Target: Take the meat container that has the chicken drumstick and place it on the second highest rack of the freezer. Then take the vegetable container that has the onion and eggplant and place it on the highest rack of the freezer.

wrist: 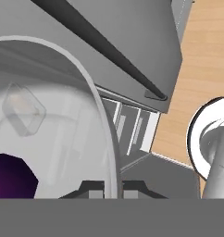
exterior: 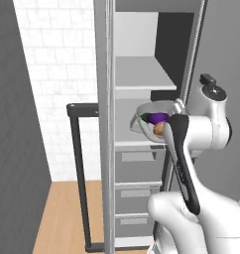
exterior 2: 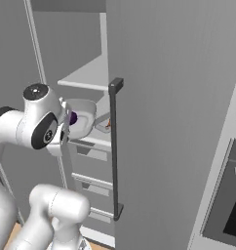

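End effector: we see its dark tips (wrist: 106, 187) at the bottom of the hand view, one on each side of the bowl's rim, so we read it as pinching that rim; in the left base view the arm hides it.
Bowl: our vegetable container is a clear bowl (exterior: 142, 110) (exterior 2: 86, 113) (wrist: 63, 139), held up at the open freezer, about level with the second rack from the top and tilted a little.
Eggplant: the purple eggplant (exterior: 156, 118) (exterior 2: 73, 117) (wrist: 9, 178) lies inside the bowl.
Onion: the orange-brown onion (exterior: 159, 129) sits in the bowl just under the eggplant, partly behind our arm.
Top rack: the highest rack (exterior: 142, 74) (exterior 2: 88, 73) is a pale grey shelf above the bowl.
Second rack: this shelf (exterior: 124, 124) (exterior 2: 101, 139) is right beside the bowl; we cannot tell whether the bowl touches it.
Meat container: in the right base view we make out a small clear container (exterior 2: 103, 122) with something orange in it on the second rack, partly behind the door.
Drawers: grey drawers (exterior: 137, 191) (exterior 2: 90, 166) stack under the racks.
Doors: one door with a dark handle (exterior 2: 115, 146) stands open to our right, another handle (exterior: 80, 173) to our left.
Floor: wood floor (exterior: 62, 218) (wrist: 206, 69).
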{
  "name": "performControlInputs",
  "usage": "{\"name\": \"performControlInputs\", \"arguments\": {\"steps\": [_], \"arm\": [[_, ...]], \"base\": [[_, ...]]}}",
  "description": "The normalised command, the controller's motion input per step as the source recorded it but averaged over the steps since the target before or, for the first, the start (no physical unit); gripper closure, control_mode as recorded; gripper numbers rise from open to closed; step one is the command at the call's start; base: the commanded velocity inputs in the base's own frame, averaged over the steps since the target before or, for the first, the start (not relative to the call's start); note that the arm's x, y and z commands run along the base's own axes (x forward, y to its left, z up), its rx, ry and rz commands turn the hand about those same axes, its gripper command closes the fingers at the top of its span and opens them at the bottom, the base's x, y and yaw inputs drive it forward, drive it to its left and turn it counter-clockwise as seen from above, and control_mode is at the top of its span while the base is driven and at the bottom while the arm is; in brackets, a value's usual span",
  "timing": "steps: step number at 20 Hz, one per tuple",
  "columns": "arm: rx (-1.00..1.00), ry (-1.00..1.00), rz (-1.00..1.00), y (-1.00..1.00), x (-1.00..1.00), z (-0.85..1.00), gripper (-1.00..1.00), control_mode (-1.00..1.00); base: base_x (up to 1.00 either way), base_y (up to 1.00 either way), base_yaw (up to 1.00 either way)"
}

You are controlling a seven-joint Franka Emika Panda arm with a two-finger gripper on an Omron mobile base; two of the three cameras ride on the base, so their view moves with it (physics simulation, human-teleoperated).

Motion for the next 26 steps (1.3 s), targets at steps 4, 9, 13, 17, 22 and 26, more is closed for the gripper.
{"name": "performControlInputs", "arguments": {"steps": [4, 9, 13, 17, 22, 26], "arm": [[0.03, -0.17, -0.01, 0.0, -0.46, 0.53, 1.0, -1.0], [0.09, -0.16, -0.02, 0.0, 0.06, 0.69, 1.0, -1.0], [0.03, -0.01, -0.02, 0.0, 0.26, 0.67, 1.0, -1.0], [0.0, 0.0, -0.02, 0.0, 0.29, 0.47, 1.0, -1.0], [0.0, 0.0, -0.02, 0.0, 0.38, 0.17, 1.0, -1.0], [0.0, 0.0, -0.05, 0.02, 0.66, 0.0, 1.0, -1.0]], "base": [[0.0, 0.0, 0.0], [0.0, 0.0, 0.0], [0.0, 0.0, 0.0], [0.0, 0.0, 0.0], [0.0, 0.0, 0.0], [0.0, 0.0, 0.0]]}}
